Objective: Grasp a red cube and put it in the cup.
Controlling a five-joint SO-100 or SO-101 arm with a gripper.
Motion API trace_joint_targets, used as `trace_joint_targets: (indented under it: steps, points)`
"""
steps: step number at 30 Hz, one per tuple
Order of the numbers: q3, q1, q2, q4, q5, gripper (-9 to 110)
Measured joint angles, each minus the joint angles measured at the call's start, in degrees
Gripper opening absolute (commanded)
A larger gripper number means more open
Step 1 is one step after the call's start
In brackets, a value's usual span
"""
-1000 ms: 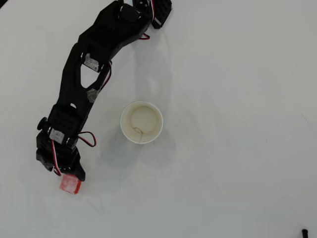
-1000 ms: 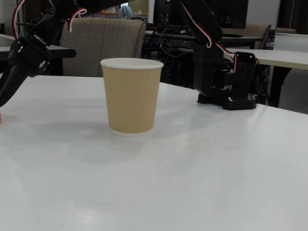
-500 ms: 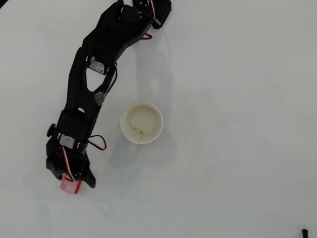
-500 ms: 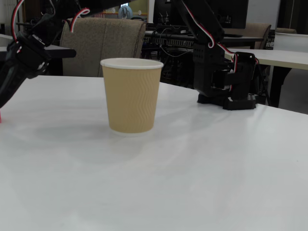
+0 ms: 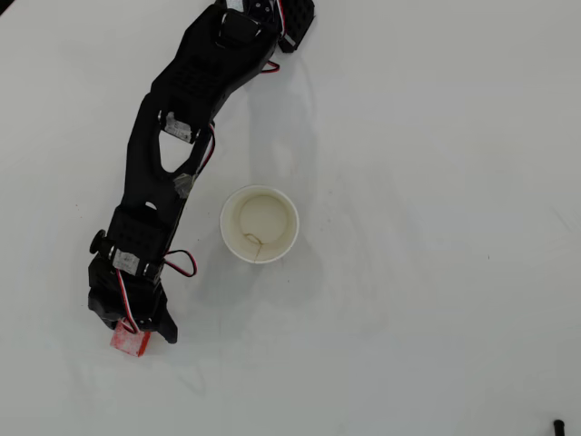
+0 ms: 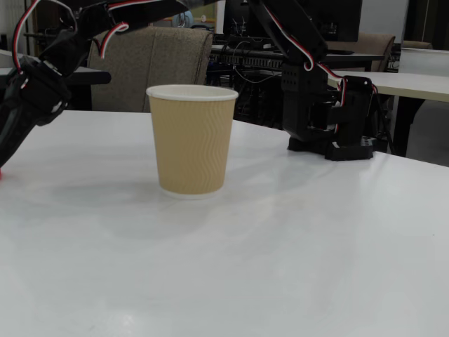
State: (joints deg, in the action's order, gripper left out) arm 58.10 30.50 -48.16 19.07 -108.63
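In the overhead view the red cube (image 5: 130, 342) lies on the white table at the lower left, with scuffed whitish faces. My gripper (image 5: 138, 332) is right over it and covers its near part; one black finger (image 5: 169, 332) ends just right of the cube. The jaws are open and do not press on the cube. The cup (image 5: 260, 223) stands upright and empty to the upper right of the gripper, apart from the arm. In the fixed view the cup (image 6: 191, 140) is tan outside with a white rim, and my gripper (image 6: 5, 158) reaches down at the left edge.
The arm's black base (image 5: 292, 23) sits at the top of the overhead view and at the right in the fixed view (image 6: 337, 123). A small dark object (image 5: 558, 425) lies at the bottom right corner. Chairs and desks stand behind the table.
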Motion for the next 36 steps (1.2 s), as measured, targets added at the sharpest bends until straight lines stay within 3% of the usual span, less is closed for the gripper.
trace_joint_targets:
  steps: [25,36]
  points:
    - [-4.7,0.0,4.9,0.7,0.0,34]
    - [-4.7,0.0,4.9,0.9,0.0,17]
